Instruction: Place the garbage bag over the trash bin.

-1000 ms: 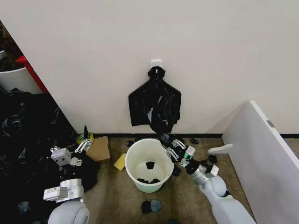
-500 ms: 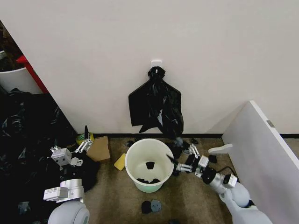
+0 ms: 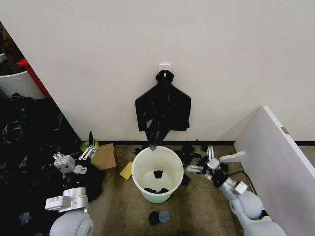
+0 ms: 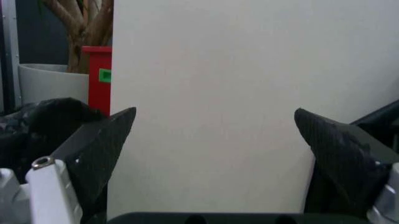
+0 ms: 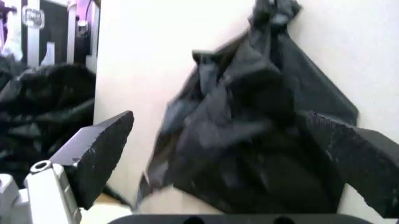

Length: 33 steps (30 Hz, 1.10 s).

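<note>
The garbage bag (image 3: 154, 129) hangs crinkled and loose in front of a flat black sheet (image 3: 173, 105) knotted on a wall hook. Its lower tip dangles just above the back rim of the trash bin (image 3: 157, 196), a pale round bucket on the floor below. My right gripper (image 3: 201, 161) is open and holds nothing. It sits to the right of the bin, apart from both the bin and the bag. In the right wrist view the garbage bag (image 5: 237, 121) hangs beyond the spread fingers of that gripper (image 5: 231, 154). My left gripper (image 3: 87, 154) is parked open at the left and faces bare wall (image 4: 212, 154).
A big heap of black plastic (image 3: 24, 147) fills the left side. A cardboard box (image 3: 104, 156) and a yellow item (image 3: 126, 171) lie left of the bin. Black scraps (image 3: 160, 216) dot the floor in front. A white panel (image 3: 280, 167) walls off the right.
My right gripper has drawn back from the bin's rim and the bag's lower edge toward the right. The bag has swung left, and its tip now hangs over the bin's back rim.
</note>
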Tool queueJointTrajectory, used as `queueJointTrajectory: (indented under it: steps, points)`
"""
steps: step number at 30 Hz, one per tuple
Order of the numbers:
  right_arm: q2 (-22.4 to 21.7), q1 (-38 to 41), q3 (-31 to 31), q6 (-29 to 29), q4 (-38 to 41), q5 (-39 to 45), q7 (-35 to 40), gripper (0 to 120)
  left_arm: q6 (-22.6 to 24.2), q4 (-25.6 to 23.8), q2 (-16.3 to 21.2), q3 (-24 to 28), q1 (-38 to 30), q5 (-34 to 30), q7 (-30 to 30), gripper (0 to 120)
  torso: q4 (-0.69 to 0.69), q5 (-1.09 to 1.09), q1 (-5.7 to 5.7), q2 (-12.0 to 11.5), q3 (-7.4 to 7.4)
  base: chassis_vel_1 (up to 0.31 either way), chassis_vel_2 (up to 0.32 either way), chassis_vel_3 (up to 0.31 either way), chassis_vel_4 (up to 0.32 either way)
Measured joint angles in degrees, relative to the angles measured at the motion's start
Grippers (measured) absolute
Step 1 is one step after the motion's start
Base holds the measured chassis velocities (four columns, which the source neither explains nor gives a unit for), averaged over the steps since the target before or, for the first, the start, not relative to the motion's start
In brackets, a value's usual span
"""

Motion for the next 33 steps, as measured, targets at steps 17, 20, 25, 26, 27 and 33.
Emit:
queueJointTrajectory:
  steps: [17,20,25,26,27,33]
  points:
    - [8.6,12.4,-15.9,-8.7,-6.7,-31.2,24.0,100,0.1,2.1,-0.2,-0.4,-1.8,-0.3,0.0,100,0.01,0.01,0.00,0.0,0.00,0.000,0.000,0.000,0.000]
    - [9.1,13.9,-16.2,-10.1,-8.4,-34.7,25.0,100,0.1,2.3,-0.2,-0.7,-1.8,-0.3,-0.1,100,0.00,0.00,0.00,0.0,0.00,0.000,0.000,0.000,0.000]
    - [9.0,15.9,-16.0,-11.0,-11.4,-37.4,24.7,89,0.1,2.6,-0.3,-1.0,-1.8,-0.4,-0.2,100,-0.01,0.00,0.00,0.0,0.00,0.000,0.000,0.000,0.000]
    - [9.0,16.1,-16.0,-10.9,-11.6,-37.4,24.4,84,0.1,2.7,-0.3,-1.0,-1.8,-0.4,-0.2,100,-0.01,0.01,0.00,0.0,0.00,0.000,0.000,0.000,0.000]
    - [9.0,16.1,-16.0,-10.9,-11.6,-37.4,24.4,84,0.1,2.7,-0.3,-1.0,-1.8,-0.4,-0.2,100,-0.01,0.01,0.00,0.0,0.00,0.000,0.000,0.000,0.000]
    - [9.1,17.2,-15.7,-9.9,-12.7,-39.1,21.8,58,0.2,3.3,-0.8,-0.4,-2.7,-0.4,-0.2,100,0.00,0.01,-0.01,0.0,0.00,0.000,0.000,0.000,0.000]
